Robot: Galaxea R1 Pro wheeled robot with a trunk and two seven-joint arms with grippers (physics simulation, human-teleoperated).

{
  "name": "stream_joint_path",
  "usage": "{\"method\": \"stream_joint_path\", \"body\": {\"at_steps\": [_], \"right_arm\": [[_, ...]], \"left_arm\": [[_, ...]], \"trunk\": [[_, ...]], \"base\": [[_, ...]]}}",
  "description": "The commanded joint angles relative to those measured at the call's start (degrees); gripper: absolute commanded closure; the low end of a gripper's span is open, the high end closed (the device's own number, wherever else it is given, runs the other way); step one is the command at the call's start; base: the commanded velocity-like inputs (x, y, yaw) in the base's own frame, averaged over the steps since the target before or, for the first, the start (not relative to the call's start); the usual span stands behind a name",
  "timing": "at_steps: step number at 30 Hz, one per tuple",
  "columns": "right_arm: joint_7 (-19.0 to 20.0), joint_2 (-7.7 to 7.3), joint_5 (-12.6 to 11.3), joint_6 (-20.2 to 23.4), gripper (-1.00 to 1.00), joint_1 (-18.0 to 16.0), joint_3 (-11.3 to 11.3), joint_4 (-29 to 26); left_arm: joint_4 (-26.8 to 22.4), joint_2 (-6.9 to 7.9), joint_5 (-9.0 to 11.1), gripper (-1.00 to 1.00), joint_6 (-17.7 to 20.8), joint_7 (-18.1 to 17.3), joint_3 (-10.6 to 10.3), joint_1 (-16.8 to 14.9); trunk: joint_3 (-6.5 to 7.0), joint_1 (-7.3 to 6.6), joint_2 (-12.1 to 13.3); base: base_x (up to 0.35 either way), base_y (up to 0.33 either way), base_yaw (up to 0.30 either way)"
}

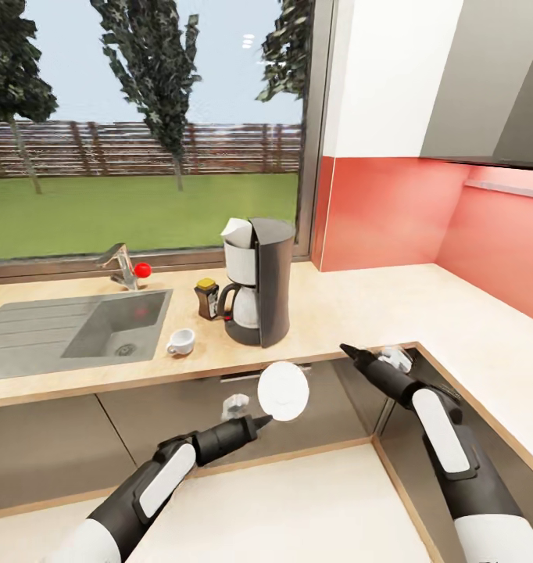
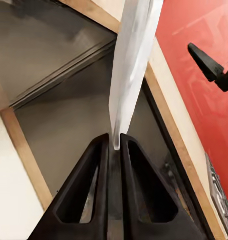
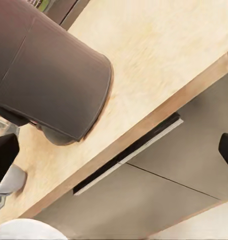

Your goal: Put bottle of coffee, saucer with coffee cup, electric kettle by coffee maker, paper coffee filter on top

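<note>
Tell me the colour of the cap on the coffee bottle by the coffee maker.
Tan-yellow, on the dark brown bottle of coffee; the head view shows it best.

One coffee maker (image 1: 255, 281), one bottle of coffee (image 1: 207, 298), one coffee cup (image 1: 181, 341), one saucer (image 1: 283, 391).

A: Location class?
B: I log a home kitchen: steel sink (image 1: 71, 328) with tap (image 1: 122, 266), beige surface (image 1: 352, 301) over grey cabinets (image 1: 180, 418), coffee maker (image 1: 257, 281), red backsplash (image 1: 384, 211), garden window (image 1: 141, 125).
</note>
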Motion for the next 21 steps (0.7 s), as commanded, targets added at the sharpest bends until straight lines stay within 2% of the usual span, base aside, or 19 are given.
{"method": "stream_joint_path", "body": {"at_steps": [1,2,3,4,5,6,7,9,11,13,18,19,21], "right_arm": [[-0.51,-0.02,-0.47,0.23,-1.0,-0.06,0.01,1.0],[-0.48,-0.04,-0.08,0.24,-1.0,-0.06,0.02,1.8],[-0.45,-0.05,1.01,0.24,-1.0,-0.06,0.06,2.59],[-0.44,-0.03,2.22,0.24,-1.0,-0.06,0.13,3.02],[-0.43,0.07,4.94,0.24,-1.0,-0.06,0.41,4.37],[-0.41,0.15,7.14,0.24,-1.0,-0.06,0.88,6.22],[-0.39,0.27,9.33,0.19,-1.0,-0.06,1.62,8.75],[-0.35,0.48,14.65,-0.73,-1.0,-0.06,4.82,17.06],[-0.34,0.52,16.19,-2.83,-1.0,-0.06,6.21,20.48],[-0.34,0.54,17.86,-8.12,-1.0,-0.06,9.12,28.19],[-0.49,0.77,21.44,-16.72,-1.0,-0.06,18.92,47.3],[-0.5,1.2,21.96,-19.79,-1.0,-0.06,21.45,53.11],[-0.51,1.88,22.26,-22.69,-1.0,-0.06,23.28,58.94]], "left_arm": [[0.0,0.91,0.79,1.0,0.34,-0.88,0.83,-0.05],[0.09,1.96,1.47,1.0,0.35,-2.62,2.11,-0.02],[0.24,3.76,2.65,1.0,0.38,-5.76,3.56,0.01],[0.3,5.1,3.44,1.0,0.39,-7.94,4.12,0.02],[0.35,6.91,4.55,1.0,0.42,-10.82,4.62,0.07],[0.38,7.8,5.13,1.0,0.43,-12.21,4.83,0.09],[0.42,8.38,5.57,1.0,0.44,-13.15,5.0,0.1],[0.47,9.39,6.14,1.0,0.45,-14.38,5.39,0.12],[0.48,9.78,6.24,1.0,0.45,-14.6,5.47,0.12],[0.48,10.07,6.31,1.0,0.45,-14.75,5.48,0.12],[0.47,9.92,6.26,1.0,0.45,-14.81,5.39,0.12],[0.48,9.73,6.26,1.0,0.45,-14.8,5.3,0.12],[0.5,9.57,6.22,1.0,0.41,-14.69,5.19,0.12]], "trunk": [[-0.12,0.03,-0.13],[-0.12,0.03,-0.13],[-0.12,0.03,-0.13],[-0.12,0.03,-0.13],[-0.12,0.03,-0.13],[-0.12,0.03,-0.13],[-0.12,0.03,-0.13],[-0.12,0.03,-0.13],[-0.12,0.03,-0.13],[-0.12,0.03,-0.13],[-0.12,0.03,-0.13],[-0.12,0.03,-0.13],[-0.12,0.03,-0.13]], "base": [[-0.002,0.002,0.0],[-0.001,0.001,0.0],[0.0,0.0,0.0],[0.0,0.0,0.0],[0.0,0.0,0.0],[0.0,0.0,0.0],[0.0,0.0,0.0],[0.0,0.0,0.0],[0.0,0.0,0.0],[0.0,0.0,0.0],[0.0,0.0,0.0],[0.0,0.0,0.0],[0.0,0.0,0.0]]}}
